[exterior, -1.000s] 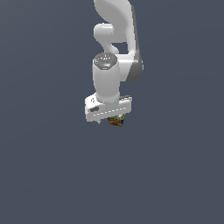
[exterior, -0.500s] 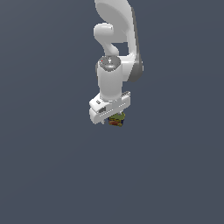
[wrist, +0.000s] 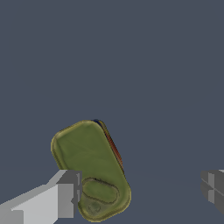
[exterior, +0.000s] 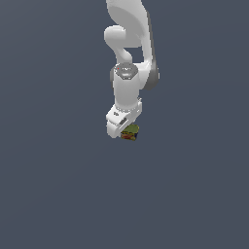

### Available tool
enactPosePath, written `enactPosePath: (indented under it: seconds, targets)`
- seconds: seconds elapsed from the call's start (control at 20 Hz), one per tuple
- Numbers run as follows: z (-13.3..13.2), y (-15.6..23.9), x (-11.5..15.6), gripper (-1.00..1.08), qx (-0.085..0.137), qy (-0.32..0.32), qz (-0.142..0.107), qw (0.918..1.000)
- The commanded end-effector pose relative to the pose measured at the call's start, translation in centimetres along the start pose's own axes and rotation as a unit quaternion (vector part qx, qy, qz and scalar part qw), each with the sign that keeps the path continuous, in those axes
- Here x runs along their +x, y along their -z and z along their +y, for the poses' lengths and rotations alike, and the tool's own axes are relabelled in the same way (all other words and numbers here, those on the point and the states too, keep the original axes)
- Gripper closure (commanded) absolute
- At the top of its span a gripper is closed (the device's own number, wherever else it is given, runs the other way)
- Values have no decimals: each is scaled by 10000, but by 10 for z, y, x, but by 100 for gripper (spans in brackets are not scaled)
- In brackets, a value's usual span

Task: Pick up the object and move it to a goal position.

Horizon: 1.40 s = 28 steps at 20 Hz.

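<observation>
Can (wrist: pixel 92 168) betw. wide-apart jaws

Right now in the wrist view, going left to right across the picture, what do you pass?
One gripper finger overlapping in view the edge of the can, then the olive-green can, then bare floor, then the other gripper finger standing apart from the can.

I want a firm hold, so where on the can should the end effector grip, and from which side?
Come from above and pinch the can across its narrow width, on the long side walls. Its flat top is oblong, skewed to the open end effector and close to one finger, so probably recentre and turn slightly first.
</observation>
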<state>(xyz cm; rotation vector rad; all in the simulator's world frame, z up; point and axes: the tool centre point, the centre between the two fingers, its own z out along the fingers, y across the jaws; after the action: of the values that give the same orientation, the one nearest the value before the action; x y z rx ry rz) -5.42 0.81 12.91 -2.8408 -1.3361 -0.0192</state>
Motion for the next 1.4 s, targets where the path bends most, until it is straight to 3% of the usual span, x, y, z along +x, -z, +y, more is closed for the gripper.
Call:
enactPosePath:
  seconds: [0.0, 0.65, 0.95, 1.35]
  targets:
    - [-7, -4, -2, -92, 2, 389, -11, 9992]
    - [-35, -18, -11, -92, 23, 1923, -49, 9813]
    - [-41, -20, -13, -92, 28, 2199, -54, 9755]
    - [-41, -25, -13, -92, 29, 2212, -55, 9752]
